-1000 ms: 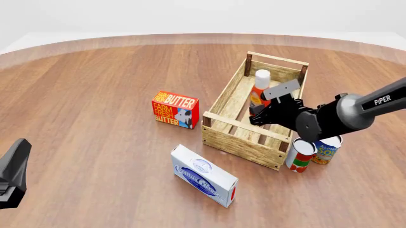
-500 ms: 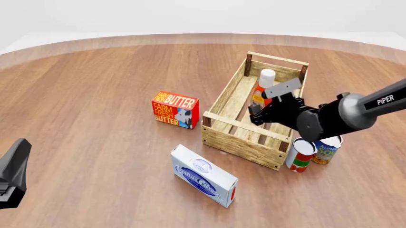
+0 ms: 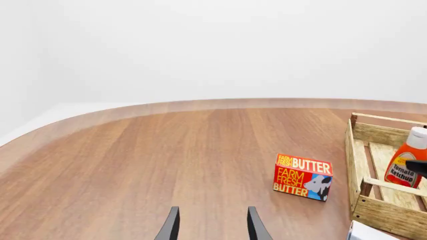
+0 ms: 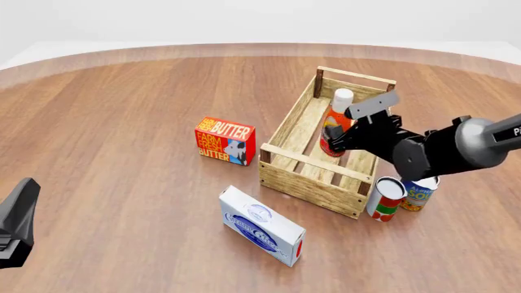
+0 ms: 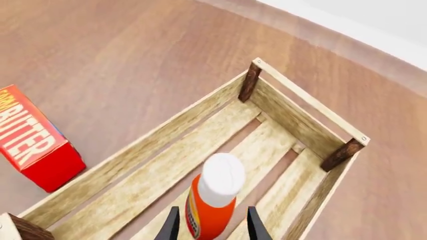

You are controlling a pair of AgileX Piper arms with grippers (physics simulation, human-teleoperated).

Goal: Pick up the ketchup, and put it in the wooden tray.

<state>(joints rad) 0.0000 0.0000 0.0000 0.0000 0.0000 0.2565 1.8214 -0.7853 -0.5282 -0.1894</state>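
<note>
The ketchup (image 4: pixel 335 125), an orange-red bottle with a white cap, stands in the far half of the wooden tray (image 4: pixel 309 183), leaning slightly. My right gripper (image 4: pixel 338 142) is open, its fingers either side of the bottle's lower body. In the right wrist view the ketchup (image 5: pixel 212 202) rises between the two fingertips above the tray's slats (image 5: pixel 267 145). My left gripper (image 3: pixel 210 227) is open and empty, low at the near left (image 4: pixel 18 223). Its view shows the ketchup (image 3: pixel 405 165) inside the tray (image 3: pixel 383 212).
A red butter box (image 4: pixel 226 141) stands left of the tray, also in the left wrist view (image 3: pixel 303 176). A white box (image 4: pixel 260 226) lies in front of the tray. Two cans (image 4: pixel 385 198) (image 4: pixel 418 193) stand at the tray's near right corner, under my right arm.
The right arm has pulled back to the right. The ketchup shifted slightly right a second ago and now stands still in the tray. The left arm has not moved.
</note>
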